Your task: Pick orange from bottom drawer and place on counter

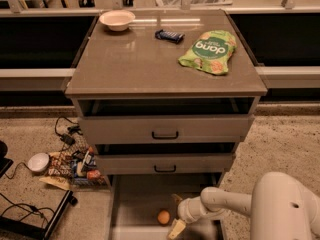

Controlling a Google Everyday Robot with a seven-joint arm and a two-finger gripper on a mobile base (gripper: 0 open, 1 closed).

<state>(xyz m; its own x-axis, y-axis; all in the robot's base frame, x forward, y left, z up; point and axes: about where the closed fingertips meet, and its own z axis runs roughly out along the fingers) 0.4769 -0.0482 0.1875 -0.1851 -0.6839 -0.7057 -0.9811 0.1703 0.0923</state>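
The orange (163,217) is small and round and lies on the grey floor of the open bottom drawer (135,204), near its front. My gripper (176,214) reaches into the drawer from the right on a white arm and sits just right of the orange. Its pale fingers (176,228) are spread apart, one above and one below, with nothing between them. The counter (140,64) is the glossy grey-brown top of the cabinet above.
On the counter are a pale bowl (117,20), a dark snack bar (169,35) and a green snack bag (209,51). The two upper drawers (165,129) stand slightly open. Cables and clutter (70,161) lie on the floor to the left.
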